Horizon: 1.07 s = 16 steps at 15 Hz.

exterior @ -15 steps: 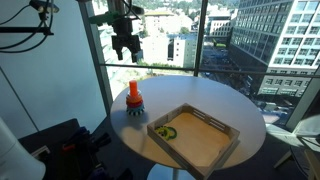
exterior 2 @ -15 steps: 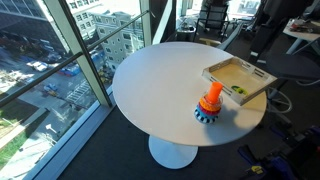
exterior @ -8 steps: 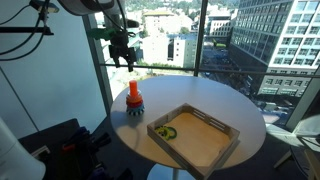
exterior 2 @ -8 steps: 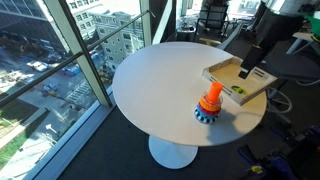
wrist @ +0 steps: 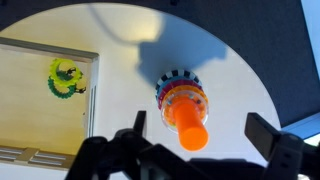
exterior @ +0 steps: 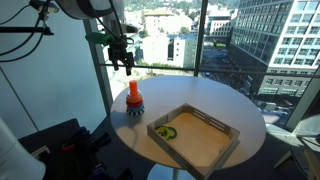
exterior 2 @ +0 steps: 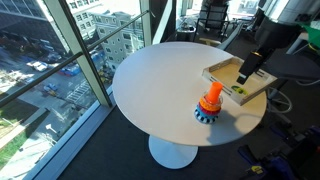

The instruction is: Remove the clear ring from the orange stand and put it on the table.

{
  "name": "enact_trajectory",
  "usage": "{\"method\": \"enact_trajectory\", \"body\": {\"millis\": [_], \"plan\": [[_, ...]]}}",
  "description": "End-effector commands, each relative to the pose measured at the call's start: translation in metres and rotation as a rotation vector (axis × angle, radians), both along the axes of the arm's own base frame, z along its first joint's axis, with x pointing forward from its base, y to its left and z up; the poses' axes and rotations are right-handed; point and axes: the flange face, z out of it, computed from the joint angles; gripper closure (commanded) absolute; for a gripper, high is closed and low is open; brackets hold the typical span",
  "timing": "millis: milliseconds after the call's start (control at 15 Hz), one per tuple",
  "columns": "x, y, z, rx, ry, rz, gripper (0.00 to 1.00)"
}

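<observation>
The orange stand (wrist: pixel 187 120) is an upright peg on a round base at the table's edge. It shows in both exterior views (exterior: pixel 133 94) (exterior 2: pixel 211 97). Stacked rings sit round its base; a faint clear ring (wrist: pixel 180 96) seems to lie among them, over a dark-and-white striped one. My gripper (wrist: pixel 203 135) is open and empty, just above the peg, with its fingers either side of it in the wrist view. It also shows in both exterior views (exterior: pixel 121 60) (exterior 2: pixel 252 70). The white round table (exterior 2: pixel 160 85) carries everything.
A square shallow wooden tray (exterior: pixel 200 140) lies beside the stand, with a yellow-green ring-like thing (wrist: pixel 64 78) in one corner. It also shows in an exterior view (exterior 2: pixel 240 78). Large windows stand behind the table. Black equipment (exterior: pixel 60 145) sits low near the table.
My gripper has come down and moved towards the stand over the last second. The stand, rings and tray have not moved.
</observation>
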Motion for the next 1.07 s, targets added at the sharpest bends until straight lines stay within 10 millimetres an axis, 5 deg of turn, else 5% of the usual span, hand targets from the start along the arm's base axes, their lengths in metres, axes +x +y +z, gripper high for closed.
{"method": "enact_trajectory", "body": {"millis": [0,533,1000], "plan": [[0.001,0.001,-0.004,-0.009,0.003,-0.007,0.0],[0.014,0.01,-0.06,-0.022,0.048,-0.019,0.0],[0.02,0.024,-0.09,0.007,-0.02,0.01,0.0]]}}
